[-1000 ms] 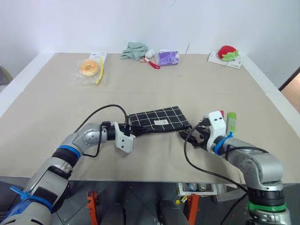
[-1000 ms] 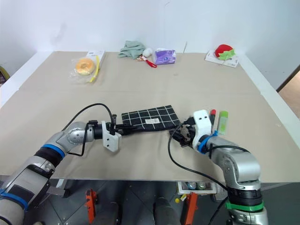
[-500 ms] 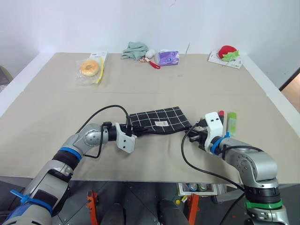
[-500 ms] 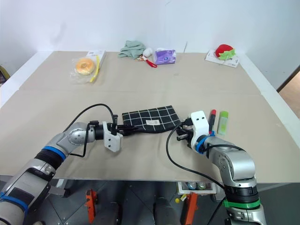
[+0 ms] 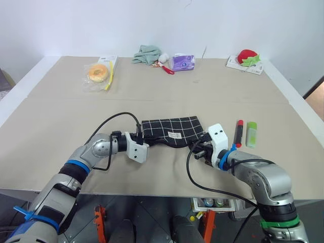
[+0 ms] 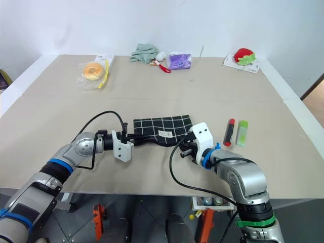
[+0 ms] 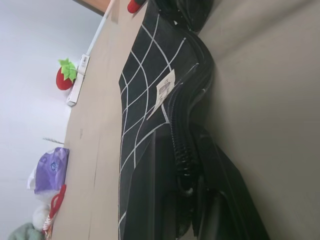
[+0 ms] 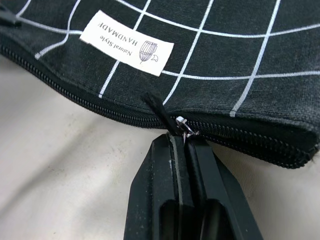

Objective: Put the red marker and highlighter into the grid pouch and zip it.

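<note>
The grid pouch (image 5: 171, 129) lies flat mid-table, black with white lines and a white label (image 8: 126, 42). My left gripper (image 5: 147, 137) is shut on the pouch's left end, pinching the fabric beside the zipper (image 7: 182, 150). At the pouch's near right edge my right gripper (image 5: 197, 149) is shut on the zipper pull (image 8: 183, 129), its black cord sticking out just past the fingertips. The red marker (image 5: 238, 132) and the lime-green highlighter (image 5: 251, 134) lie side by side on the table to the right of the pouch, untouched.
Along the far edge sit a bagged donut (image 5: 96, 74), a green cloth (image 5: 147, 54), a purple packet (image 5: 182, 62) and a strawberry toy (image 5: 246, 56) on a white card. Black cables loop from both wrists over the table near the pouch.
My right gripper has shut and moved left from beside the marker and highlighter to the pouch's zipper pull, uncovering the red marker. The left gripper kept its hold.
</note>
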`<state>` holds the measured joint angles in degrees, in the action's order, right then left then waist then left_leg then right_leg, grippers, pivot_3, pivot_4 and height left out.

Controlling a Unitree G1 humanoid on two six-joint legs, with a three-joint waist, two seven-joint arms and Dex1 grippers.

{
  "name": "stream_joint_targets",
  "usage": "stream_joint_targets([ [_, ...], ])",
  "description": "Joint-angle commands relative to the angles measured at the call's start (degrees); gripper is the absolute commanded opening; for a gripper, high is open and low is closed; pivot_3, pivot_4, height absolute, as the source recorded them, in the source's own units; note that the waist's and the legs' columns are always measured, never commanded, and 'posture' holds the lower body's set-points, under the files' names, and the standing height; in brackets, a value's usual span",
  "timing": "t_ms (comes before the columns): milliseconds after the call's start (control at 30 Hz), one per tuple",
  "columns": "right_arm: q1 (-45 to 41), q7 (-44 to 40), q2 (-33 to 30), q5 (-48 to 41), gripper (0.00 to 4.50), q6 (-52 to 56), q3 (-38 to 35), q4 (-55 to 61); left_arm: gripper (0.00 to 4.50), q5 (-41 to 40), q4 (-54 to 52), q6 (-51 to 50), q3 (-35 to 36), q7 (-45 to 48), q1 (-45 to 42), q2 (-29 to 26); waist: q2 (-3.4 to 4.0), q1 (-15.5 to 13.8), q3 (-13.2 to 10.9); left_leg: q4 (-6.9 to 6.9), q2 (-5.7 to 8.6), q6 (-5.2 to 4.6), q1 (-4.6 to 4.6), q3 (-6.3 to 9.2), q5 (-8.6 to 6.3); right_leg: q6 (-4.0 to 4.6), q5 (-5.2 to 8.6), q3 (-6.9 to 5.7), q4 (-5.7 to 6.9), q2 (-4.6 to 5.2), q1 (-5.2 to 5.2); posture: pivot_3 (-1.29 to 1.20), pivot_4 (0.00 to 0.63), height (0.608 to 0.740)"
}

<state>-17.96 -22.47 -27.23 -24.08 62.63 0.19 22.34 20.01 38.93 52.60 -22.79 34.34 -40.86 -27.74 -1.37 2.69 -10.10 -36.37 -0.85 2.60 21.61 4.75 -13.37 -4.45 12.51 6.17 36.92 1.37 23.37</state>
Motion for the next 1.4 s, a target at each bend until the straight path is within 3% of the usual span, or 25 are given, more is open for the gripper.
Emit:
stream_joint_targets([
  [33, -0.6, -2.11, 0.51, -1.68, 0.03, -0.1, 2.5, 3.06, 0.0, -0.84, -0.53, -0.49, -0.27, 0.05, 0.52, 1.39, 0.0, 0.0, 0.0, 0.0, -0.01, 0.0, 0.0, 0.01, 0.0, 0.0, 0.0, 0.0, 0.0, -0.01, 0.0, 0.0, 0.15, 0.739],
  [200, -2.08, -3.66, 4.92, -5.67, 0.03, 1.35, 4.2, 5.77, 0.0, -1.64, -0.96, -1.22, 0.07, 0.04, 0.49, 2.15, 0.01, 0.01, -0.01, 0.0, -0.02, 0.0, 0.0, 0.04, 0.0, 0.0, 0.0, -0.02, 0.01, -0.03, 0.01, 0.0, 0.15, 0.739],
  [467, -1.31, -2.42, 5.51, -4.56, 0.03, 0.83, 3.33, 3.73, 0.0, -7.85, -4.38, -3.27, 2.29, 2.15, 0.81, 3.07, -0.04, 0.15, -0.05, -0.01, -0.04, 0.0, 0.36, 0.1, 0.0, 0.0, -0.01, -0.06, -0.05, -0.06, 0.29, 0.0, 0.15, 0.739],
  [900, -0.4, -2.18, 1.08, -2.6, 0.03, -0.91, 0.89, 0.65, 0.0, -11.82, -8.06, -7.59, 4.2, 5.32, 1.28, 2.93, -0.05, 0.09, -0.07, -0.01, -0.02, 0.0, 0.77, 0.14, 0.01, 0.03, -0.02, -0.07, 0.04, -0.06, 0.66, 0.0, 0.15, 0.739],
  [1200, 1.58, -0.15, -0.2, -3.36, 0.03, 0.01, -5.46, 2.14, 0.0, -13.02, -8.7, -9.12, 5.0, 6.34, 2.36, 2.23, -0.05, 0.09, -0.07, -0.01, -0.02, 0.0, 0.8, 0.13, 0.01, 0.03, -0.02, -0.07, 0.03, -0.06, 0.68, 0.0, 0.15, 0.739],
  [1400, 1.18, -1.63, -0.39, -3.64, 0.03, -0.19, -0.72, 4.73, 0.0, -13.12, -9.07, -9.46, 4.5, 6.49, 2.35, 3.39, -0.05, 0.11, -0.07, -0.01, -0.03, 0.0, 0.79, 0.13, 0.01, 0.03, -0.02, -0.06, 0.04, -0.08, 0.7, 0.0, 0.15, 0.739],
])
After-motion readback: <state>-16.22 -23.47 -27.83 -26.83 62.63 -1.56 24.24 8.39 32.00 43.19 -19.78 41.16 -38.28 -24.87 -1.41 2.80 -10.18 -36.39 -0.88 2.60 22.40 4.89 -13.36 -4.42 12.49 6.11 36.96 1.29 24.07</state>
